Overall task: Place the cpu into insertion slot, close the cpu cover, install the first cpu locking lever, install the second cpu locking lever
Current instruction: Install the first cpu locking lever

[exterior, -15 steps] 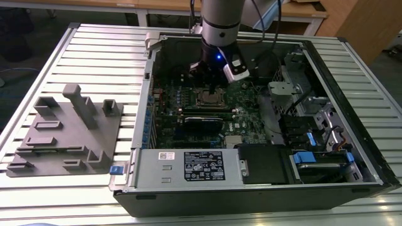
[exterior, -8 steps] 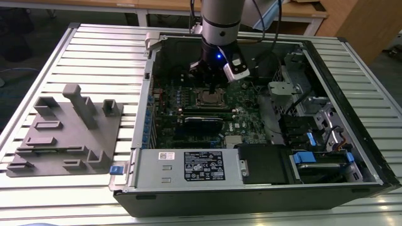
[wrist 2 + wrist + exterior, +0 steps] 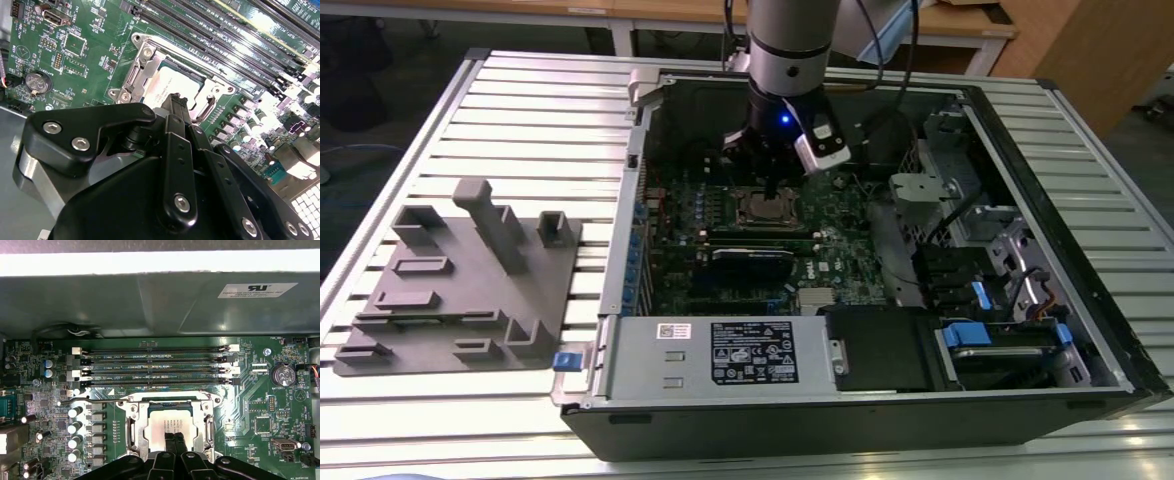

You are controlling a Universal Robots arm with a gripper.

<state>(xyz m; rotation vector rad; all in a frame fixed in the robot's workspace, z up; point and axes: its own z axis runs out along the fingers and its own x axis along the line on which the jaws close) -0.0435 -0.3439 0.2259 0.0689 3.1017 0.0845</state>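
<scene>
Two of the four steps looked done, and two were left. An open computer case (image 3: 854, 425) lay on the slatted table (image 3: 494, 90), and the arm reached down into it over the green motherboard (image 3: 255, 400). The gripper (image 3: 175, 436) was over one edge of the insertion slot (image 3: 206, 401). Its two fingers were pressed together and held nothing.

The cpu cover (image 3: 137, 432) seemed folded down on the slot. The cpu (image 3: 167, 422) sat inside, with its grey top showing through the window.

One thin locking lever (image 3: 85, 402) stuck out sideways from the slot, so I judged it not yet latched. The curved end of a second lever (image 3: 202, 107) lay just beside the fingertips. Whether it was hooked, I could not tell.
</scene>
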